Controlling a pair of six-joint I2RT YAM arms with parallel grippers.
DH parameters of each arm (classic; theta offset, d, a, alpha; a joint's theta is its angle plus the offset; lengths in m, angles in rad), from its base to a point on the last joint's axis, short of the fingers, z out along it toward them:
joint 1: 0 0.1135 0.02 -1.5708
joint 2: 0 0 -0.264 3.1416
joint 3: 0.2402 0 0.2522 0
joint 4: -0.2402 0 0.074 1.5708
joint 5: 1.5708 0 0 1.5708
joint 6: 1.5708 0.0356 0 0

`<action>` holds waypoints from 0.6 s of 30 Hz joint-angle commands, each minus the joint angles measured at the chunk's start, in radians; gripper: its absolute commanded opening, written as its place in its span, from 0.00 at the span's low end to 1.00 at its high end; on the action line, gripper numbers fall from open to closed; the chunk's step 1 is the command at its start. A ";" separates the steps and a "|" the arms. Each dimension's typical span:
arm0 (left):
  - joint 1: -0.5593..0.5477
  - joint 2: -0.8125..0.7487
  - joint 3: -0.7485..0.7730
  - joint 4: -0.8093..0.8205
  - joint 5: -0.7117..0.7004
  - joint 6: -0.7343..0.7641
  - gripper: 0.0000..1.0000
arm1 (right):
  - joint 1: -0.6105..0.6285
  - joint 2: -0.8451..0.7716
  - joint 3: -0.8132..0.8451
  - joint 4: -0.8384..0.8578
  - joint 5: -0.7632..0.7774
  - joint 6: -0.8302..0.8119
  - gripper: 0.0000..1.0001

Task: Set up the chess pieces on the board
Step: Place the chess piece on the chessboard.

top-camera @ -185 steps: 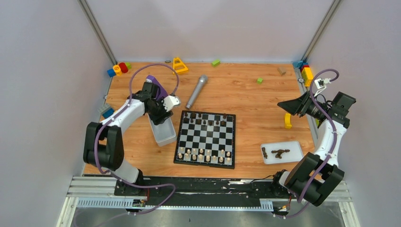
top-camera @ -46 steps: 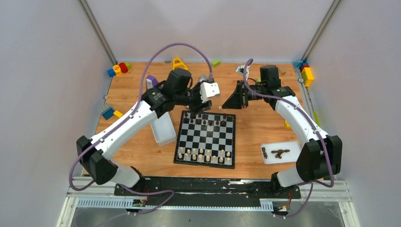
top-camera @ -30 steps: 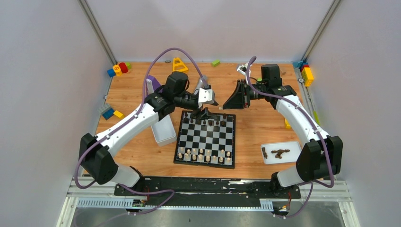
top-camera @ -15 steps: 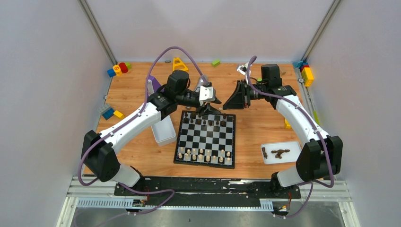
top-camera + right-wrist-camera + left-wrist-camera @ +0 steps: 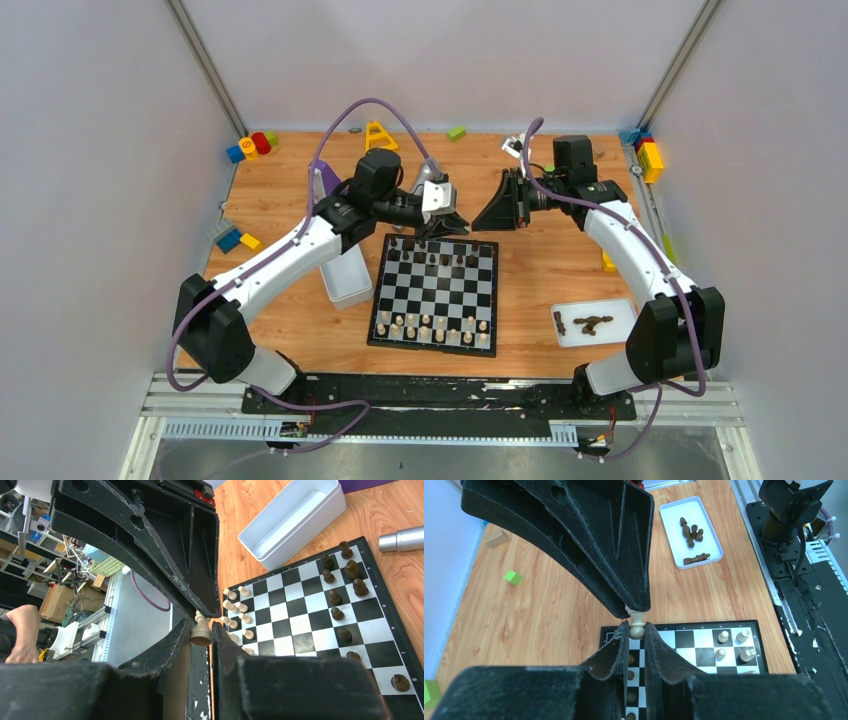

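A light chess piece [image 5: 637, 628] hangs between both grippers above the far edge of the chessboard [image 5: 436, 292]. My left gripper [image 5: 637, 631] is shut on its rounded head. My right gripper [image 5: 201, 631] is shut on its wide base [image 5: 201, 639]. The two grippers meet tip to tip, the left gripper [image 5: 454, 224] pointing right and the right gripper [image 5: 476, 224] pointing left. Dark pieces [image 5: 345, 570] stand on the board's far rows and light pieces [image 5: 235, 615] on its near rows. In the top view the held piece is hidden.
A white bin [image 5: 345, 275] lies left of the board. At the right a white tray [image 5: 622, 325] holds several dark pieces [image 5: 691, 530]. A silver cylinder [image 5: 402, 540] lies beyond the board. Toy blocks [image 5: 250, 145] sit along the far and side edges.
The left arm has swung from the white bin to the board's far edge and risen. The right arm came in from the far right; it has held still for the last second.
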 commanded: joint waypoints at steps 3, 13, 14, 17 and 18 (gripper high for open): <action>-0.003 -0.005 0.016 0.017 0.029 -0.008 0.08 | 0.002 -0.010 0.022 0.019 -0.014 -0.001 0.02; -0.004 -0.053 0.025 -0.252 -0.114 0.244 0.00 | -0.059 -0.090 -0.005 0.011 0.102 -0.015 0.51; -0.005 -0.057 0.024 -0.313 -0.133 0.302 0.00 | -0.082 -0.104 -0.008 0.006 0.102 -0.019 0.52; -0.033 -0.060 0.016 -0.428 -0.265 0.398 0.00 | -0.169 -0.151 -0.027 -0.015 0.105 -0.039 0.54; -0.046 -0.058 0.013 -0.480 -0.298 0.437 0.00 | -0.208 -0.174 -0.038 -0.019 0.101 -0.044 0.54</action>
